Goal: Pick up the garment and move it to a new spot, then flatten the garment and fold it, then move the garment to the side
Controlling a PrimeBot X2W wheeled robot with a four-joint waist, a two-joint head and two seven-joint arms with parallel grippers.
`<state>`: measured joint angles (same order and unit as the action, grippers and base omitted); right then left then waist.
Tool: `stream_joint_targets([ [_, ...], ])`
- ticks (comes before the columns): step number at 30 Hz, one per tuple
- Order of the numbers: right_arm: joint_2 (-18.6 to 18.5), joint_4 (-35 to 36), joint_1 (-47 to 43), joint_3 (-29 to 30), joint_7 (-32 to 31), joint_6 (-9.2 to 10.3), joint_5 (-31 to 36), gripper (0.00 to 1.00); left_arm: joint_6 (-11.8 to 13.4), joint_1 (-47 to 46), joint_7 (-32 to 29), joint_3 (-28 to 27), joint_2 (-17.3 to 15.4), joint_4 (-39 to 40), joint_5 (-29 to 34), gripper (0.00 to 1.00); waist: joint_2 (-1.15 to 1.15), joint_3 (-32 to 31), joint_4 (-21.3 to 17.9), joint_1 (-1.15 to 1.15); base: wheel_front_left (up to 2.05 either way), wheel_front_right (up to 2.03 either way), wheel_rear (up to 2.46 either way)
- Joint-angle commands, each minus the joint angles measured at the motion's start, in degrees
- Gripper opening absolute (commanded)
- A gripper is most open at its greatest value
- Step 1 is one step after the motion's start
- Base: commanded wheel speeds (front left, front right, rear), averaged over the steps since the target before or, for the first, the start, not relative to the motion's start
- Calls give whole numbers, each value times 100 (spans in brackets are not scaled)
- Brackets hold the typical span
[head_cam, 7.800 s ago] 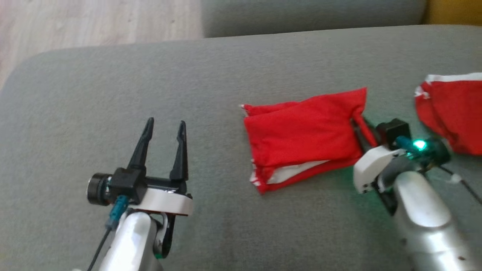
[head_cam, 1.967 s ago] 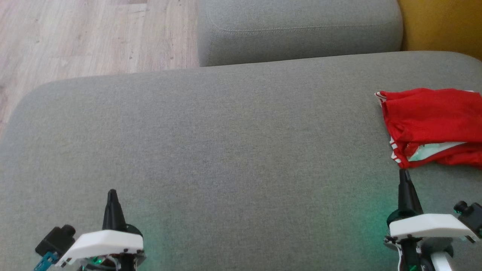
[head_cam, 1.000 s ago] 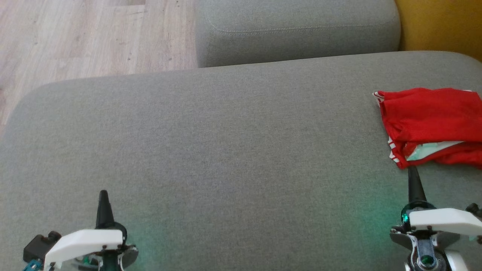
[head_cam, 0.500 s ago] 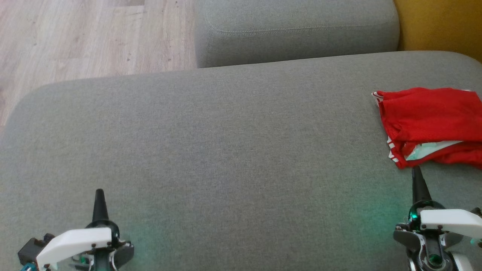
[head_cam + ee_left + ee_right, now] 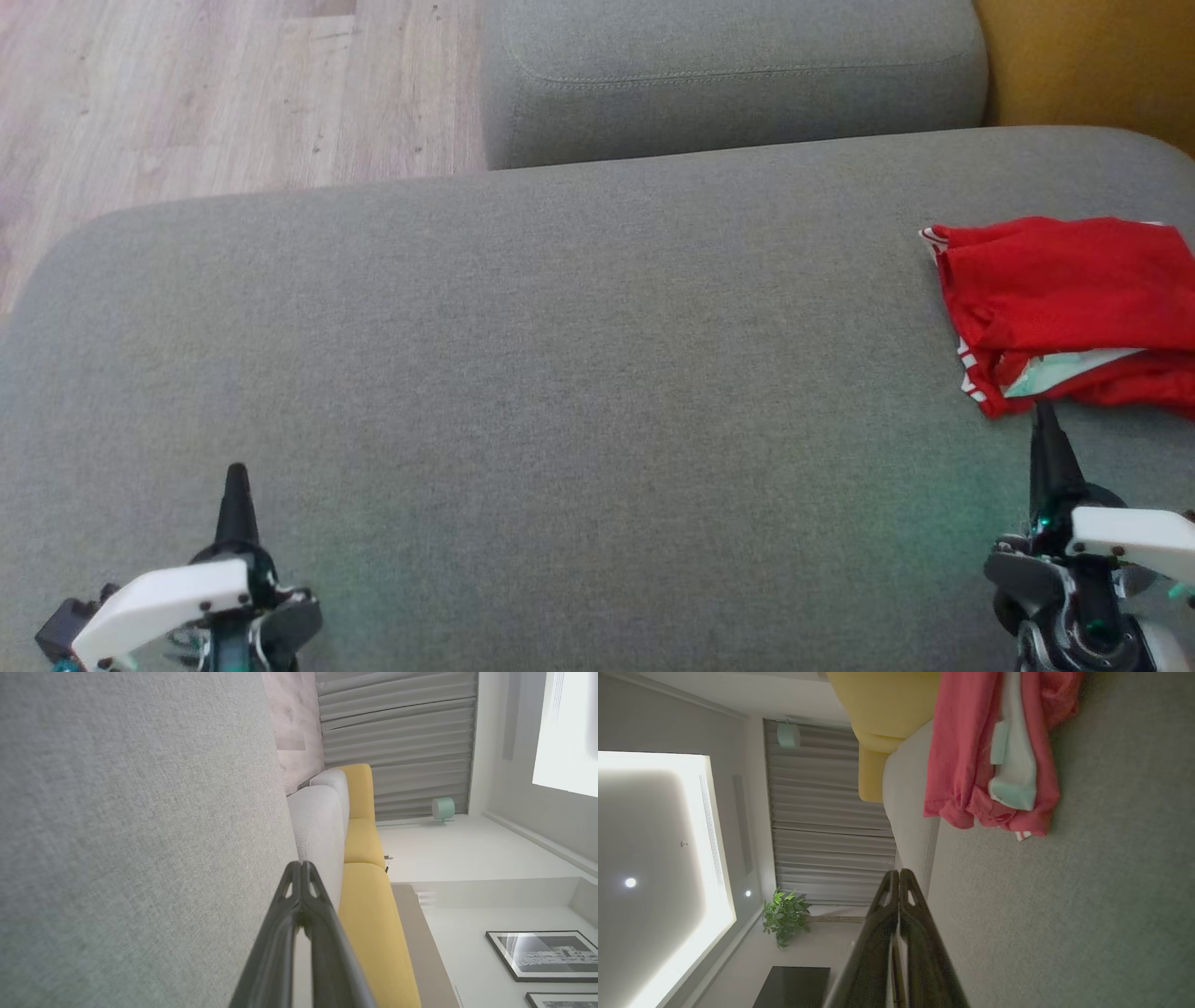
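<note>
The red garment with white trim lies folded at the right edge of the grey sofa seat, partly cut off by the head view's right side. It also shows in the right wrist view as the garment, with a white inner panel. My right gripper is shut and empty, its tips just short of the garment's near edge. At the lower left my left gripper is shut and empty, far from the garment. In each wrist view the fingers meet: left gripper, right gripper.
A second grey cushion stands behind the seat. A yellow sofa part is at the back right. Wooden floor lies beyond the seat's rounded far left corner. A potted plant and curtains show in the right wrist view.
Both arms have shifted slightly outward and a little forward. The garment lies where it was, and both grippers are now shut.
</note>
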<state>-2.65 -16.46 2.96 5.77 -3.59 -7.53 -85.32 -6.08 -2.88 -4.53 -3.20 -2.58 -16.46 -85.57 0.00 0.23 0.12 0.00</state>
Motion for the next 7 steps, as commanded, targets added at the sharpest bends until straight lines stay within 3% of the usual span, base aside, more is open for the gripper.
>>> stream_joint_targets([
  [1,-89,222,282,-85,-58,4,-149,0,-67,-311,-38,-211,-28,210,-119,0,0,0,-1,0,0,0,0],
  [7,-88,239,302,-39,-161,4,-535,0,-114,-324,-137,-287,-29,229,-462,0,0,-3,-8,0,0,0,0],
])
